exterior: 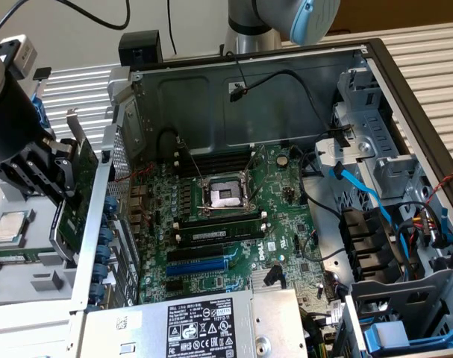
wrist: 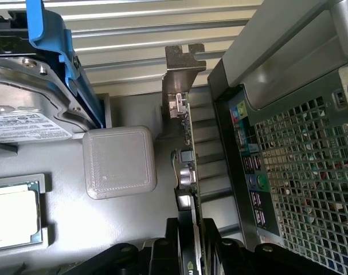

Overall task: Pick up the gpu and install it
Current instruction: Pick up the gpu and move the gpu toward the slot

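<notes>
The gripper [exterior: 60, 185] pinches the gpu [exterior: 83, 168], one finger pressed to each face of the card; the wrist view shows the card edge-on between them [wrist: 191, 246]. In the exterior view the gpu is at about nine o'clock, standing on edge just beside the outer rear wall of the open computer case [exterior: 211, 97]. Its silver bracket [exterior: 72, 123] is the end farthest from the gripper. The motherboard [exterior: 241, 224] lies inside the case, apart from the card. A processor chip [exterior: 8, 227] lies at eight o'clock, near the gripper.
</notes>
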### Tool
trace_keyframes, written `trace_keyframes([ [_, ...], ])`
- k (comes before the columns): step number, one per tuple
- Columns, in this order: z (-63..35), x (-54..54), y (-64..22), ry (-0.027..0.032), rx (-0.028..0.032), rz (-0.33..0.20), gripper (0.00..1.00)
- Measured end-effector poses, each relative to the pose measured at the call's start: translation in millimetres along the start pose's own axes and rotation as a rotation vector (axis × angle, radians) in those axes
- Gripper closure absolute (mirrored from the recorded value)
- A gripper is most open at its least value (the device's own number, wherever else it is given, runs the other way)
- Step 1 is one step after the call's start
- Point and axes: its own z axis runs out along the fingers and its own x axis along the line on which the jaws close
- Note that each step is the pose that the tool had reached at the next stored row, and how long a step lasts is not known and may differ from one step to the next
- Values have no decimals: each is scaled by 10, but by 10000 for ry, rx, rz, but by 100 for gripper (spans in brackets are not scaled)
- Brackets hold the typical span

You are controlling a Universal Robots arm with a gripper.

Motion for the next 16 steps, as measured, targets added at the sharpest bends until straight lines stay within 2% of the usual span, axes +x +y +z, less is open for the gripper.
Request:
trace_keyframes([
  [16,-41,-7,4,4,-28,5,73],
])
